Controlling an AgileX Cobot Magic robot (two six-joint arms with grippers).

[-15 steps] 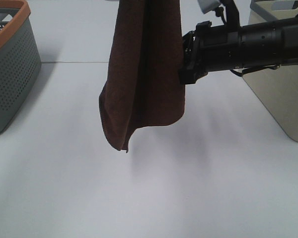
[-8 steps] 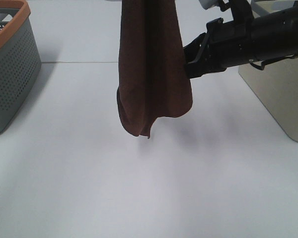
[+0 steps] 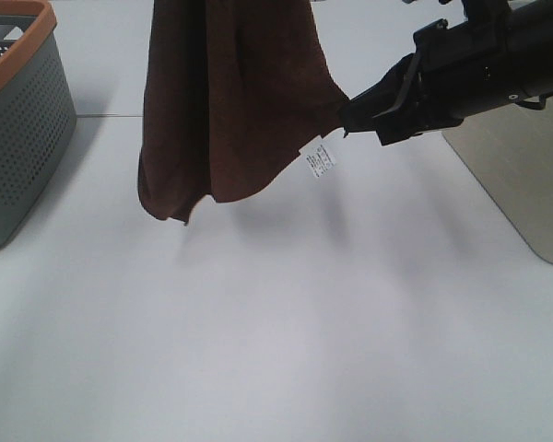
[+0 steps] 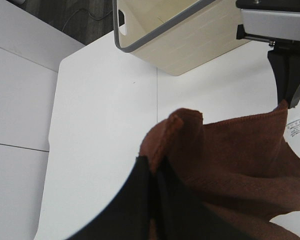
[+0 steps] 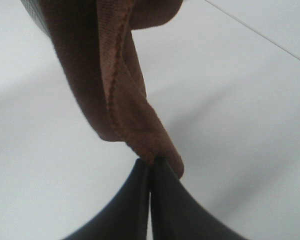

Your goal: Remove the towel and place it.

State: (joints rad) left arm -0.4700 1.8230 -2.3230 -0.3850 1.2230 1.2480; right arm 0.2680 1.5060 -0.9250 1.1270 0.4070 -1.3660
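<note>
Right end effector (image 3: 348, 117): clamped on the towel (image 3: 226, 101) at its side corner, just above the white tag (image 3: 320, 159).
Left end effector (image 4: 152, 172): pinching a folded towel edge; above the high view's frame.
Towel: hangs in the air, lower hem clear of the surface (image 3: 286, 341).
Open room: wide surface below; grey basket (image 3: 23, 129) far left, beige bin (image 3: 521, 184) far right.
Right wrist only: stitched hem between the fingertips.

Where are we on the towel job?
Done: the towel is lifted, hanging clear of the table. In hand: left gripper pinches one edge, right gripper pinches the corner by the white tag. Left: placing it; it rests on nothing yet.
</note>
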